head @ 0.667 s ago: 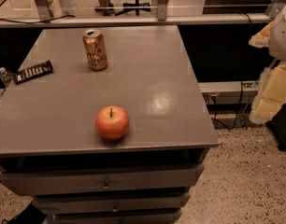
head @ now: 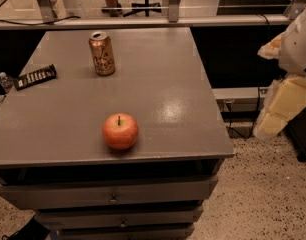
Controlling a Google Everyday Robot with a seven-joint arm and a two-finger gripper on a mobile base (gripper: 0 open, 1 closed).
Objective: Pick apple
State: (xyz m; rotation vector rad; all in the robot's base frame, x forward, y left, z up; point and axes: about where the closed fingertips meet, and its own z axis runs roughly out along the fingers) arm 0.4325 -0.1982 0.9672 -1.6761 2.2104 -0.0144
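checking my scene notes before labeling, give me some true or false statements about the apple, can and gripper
1. The apple sits near the front edge of the table, stem up. True.
2. The soda can lies on its side. False: it stands upright.
3. The gripper hangs to the right of the table, beyond its edge and apart from the apple. True.
4. The apple touches the soda can. False: the can stands well behind it, with bare table between them.
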